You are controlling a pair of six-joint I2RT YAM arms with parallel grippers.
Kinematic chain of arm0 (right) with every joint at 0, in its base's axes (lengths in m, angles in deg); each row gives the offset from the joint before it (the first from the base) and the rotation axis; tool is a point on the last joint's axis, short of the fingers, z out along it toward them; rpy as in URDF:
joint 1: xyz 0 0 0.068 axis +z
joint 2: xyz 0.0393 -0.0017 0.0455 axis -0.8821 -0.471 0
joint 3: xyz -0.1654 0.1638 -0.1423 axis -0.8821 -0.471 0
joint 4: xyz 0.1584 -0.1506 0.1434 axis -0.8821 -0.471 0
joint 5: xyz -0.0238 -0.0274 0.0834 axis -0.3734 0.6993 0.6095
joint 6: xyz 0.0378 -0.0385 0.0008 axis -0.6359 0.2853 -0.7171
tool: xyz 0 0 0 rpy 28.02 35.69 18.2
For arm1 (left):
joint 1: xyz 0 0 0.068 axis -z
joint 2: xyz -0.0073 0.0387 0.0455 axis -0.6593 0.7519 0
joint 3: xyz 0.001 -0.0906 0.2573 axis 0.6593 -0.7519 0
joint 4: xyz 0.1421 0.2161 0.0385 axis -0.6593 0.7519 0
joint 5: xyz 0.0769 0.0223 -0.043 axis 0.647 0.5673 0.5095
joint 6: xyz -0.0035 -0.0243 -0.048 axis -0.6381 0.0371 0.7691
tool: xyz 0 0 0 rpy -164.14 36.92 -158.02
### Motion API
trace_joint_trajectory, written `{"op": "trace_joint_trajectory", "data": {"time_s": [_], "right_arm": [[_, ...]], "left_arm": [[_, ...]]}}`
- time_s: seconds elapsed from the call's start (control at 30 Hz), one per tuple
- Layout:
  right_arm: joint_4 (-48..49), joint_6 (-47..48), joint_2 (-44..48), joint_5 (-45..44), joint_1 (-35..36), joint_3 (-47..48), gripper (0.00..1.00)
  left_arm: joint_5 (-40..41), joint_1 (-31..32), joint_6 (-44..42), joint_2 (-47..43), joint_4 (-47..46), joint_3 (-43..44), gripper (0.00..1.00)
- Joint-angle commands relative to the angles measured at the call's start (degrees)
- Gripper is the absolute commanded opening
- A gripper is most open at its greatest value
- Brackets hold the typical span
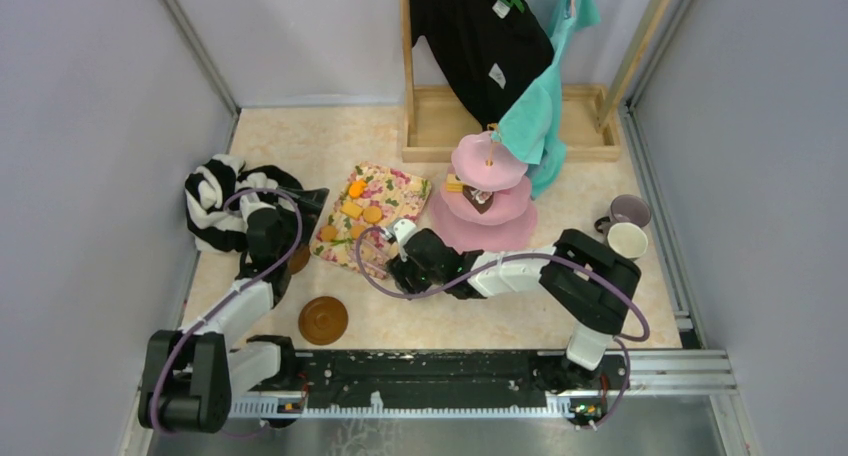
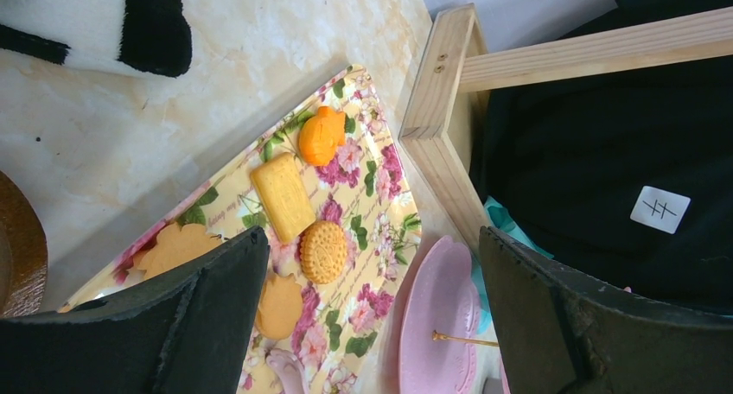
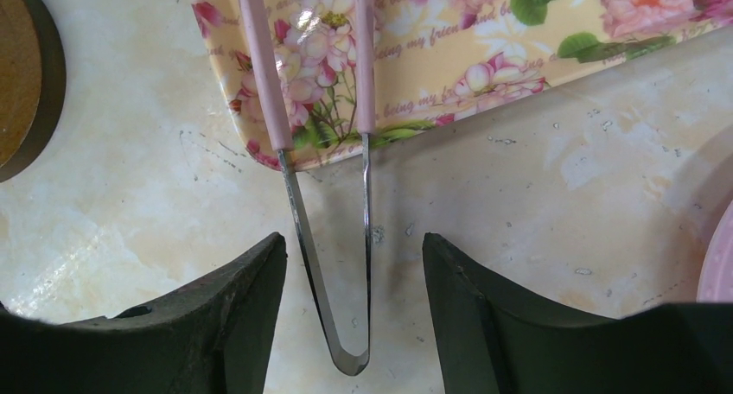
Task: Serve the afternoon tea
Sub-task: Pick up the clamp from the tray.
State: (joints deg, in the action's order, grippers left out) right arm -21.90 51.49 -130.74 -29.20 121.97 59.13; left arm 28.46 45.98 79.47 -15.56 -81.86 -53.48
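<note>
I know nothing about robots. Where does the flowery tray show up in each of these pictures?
Top external: floral tray lies left of centre, beside the pink cake stand.
Left wrist: the tray runs diagonally through the middle; the cake stand sits lower right.
Right wrist: the tray's edge spans the top; the cake stand peeks in at right.
Shared landmark: the cake stand.

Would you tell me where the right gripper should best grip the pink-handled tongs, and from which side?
Probably the bare metal arms of the tongs above the U-bend, which lies off the floral tray toward the right gripper. Approach from that end, one finger outside each arm; the open jaws straddle them.
</note>
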Motion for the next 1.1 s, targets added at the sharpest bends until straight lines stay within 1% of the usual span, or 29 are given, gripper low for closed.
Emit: {"op": "trace_joint_trajectory", "data": {"time_s": [0.0,0.07,0.4,0.5,0.53,0.63,0.67,0.7,0.9,1.07], "right_arm": [[3.45,-0.81,-0.58,-0.31,-0.43,2.15,0.57],[3.76,-0.88,-0.97,-0.29,-0.48,2.07,0.55],[7.09,-1.32,-2.21,-2.88,-0.45,1.98,0.53],[7.74,-1.28,-2.16,-3.47,-0.34,1.98,0.50],[8.01,-1.19,-2.11,-3.52,-0.38,1.91,0.49],[8.03,-0.82,-1.98,-2.99,-0.24,1.88,0.35],[7.61,-0.72,-1.91,-2.92,-0.16,2.01,0.32],[7.32,-0.59,-1.62,-3.10,-0.01,1.99,0.31],[5.17,-0.46,1.47,-4.16,0.83,1.86,0.30],[-0.17,-1.32,2.85,-3.09,0.83,4.71,0.31]], "left_arm": [[-0.84,-0.16,0.07,0.85,-2.81,-0.98,0.96],[-0.84,-0.15,0.19,1.02,-3.06,-1.06,0.96],[-1.27,-0.20,0.55,1.13,-3.74,-1.41,0.96],[-1.32,-0.09,0.60,0.96,-3.74,-1.41,0.96],[-1.36,-0.16,0.70,0.95,-3.78,-1.41,0.96],[-1.45,-0.23,0.59,0.95,-3.83,-1.41,0.96],[-1.37,-0.17,0.54,0.85,-3.83,-1.48,0.96],[-1.30,-0.17,0.50,0.79,-3.83,-1.49,0.96],[-0.76,-0.22,0.45,0.10,-3.75,-1.49,0.96],[-0.84,-0.23,0.38,-0.10,-3.56,-1.36,0.96]]}}
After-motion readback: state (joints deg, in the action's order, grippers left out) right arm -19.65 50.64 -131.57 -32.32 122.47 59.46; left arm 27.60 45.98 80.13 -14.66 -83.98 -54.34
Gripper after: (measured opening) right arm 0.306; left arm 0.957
